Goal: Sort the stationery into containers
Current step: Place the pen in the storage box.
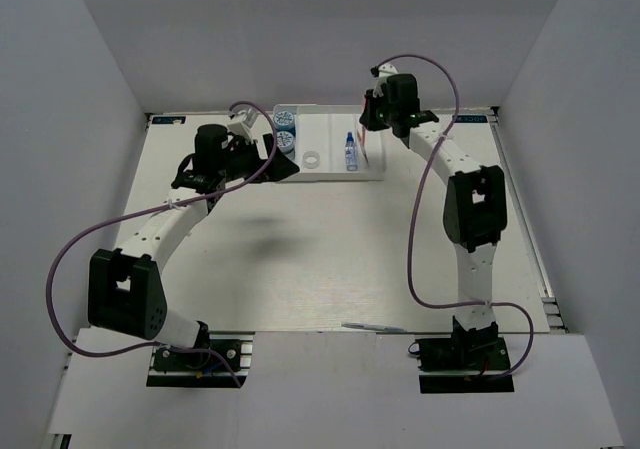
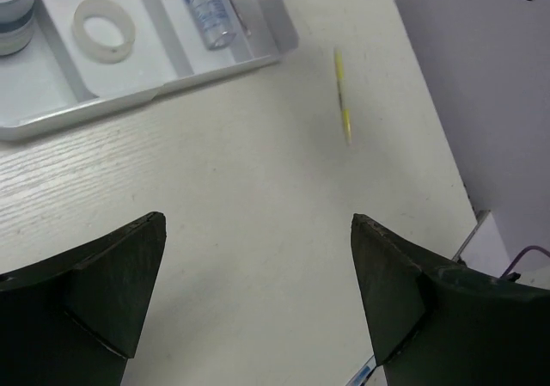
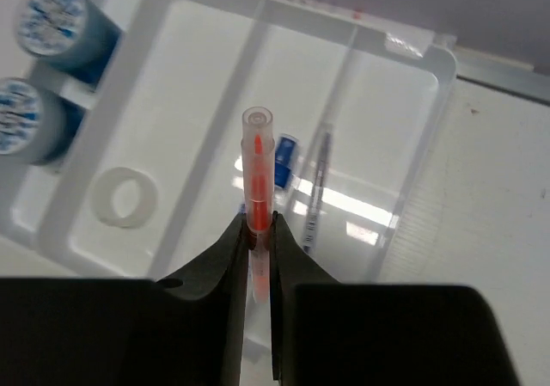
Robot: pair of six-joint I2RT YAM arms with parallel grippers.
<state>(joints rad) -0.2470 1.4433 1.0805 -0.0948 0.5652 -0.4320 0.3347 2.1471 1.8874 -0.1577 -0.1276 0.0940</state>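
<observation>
The white divided tray [image 1: 328, 127] stands at the far middle of the table. It holds two blue-and-white lidded tubs [image 1: 284, 120] in the left compartment, a white tape ring [image 1: 312, 157] and the blue-capped glue bottle [image 1: 350, 152]. My right gripper [image 3: 259, 223] is shut on a pink pen [image 3: 258, 167] and holds it above the tray [image 3: 430, 102], over a grey pen [image 3: 316, 188] in the right compartment. My left gripper [image 2: 258, 231] is open and empty above bare table just in front of the tray [image 2: 129, 102].
Another thin pen [image 1: 372, 327] lies near the table's front edge between the arm bases. White walls close the table on the left, far and right sides. The right arm's cable loops over the middle right.
</observation>
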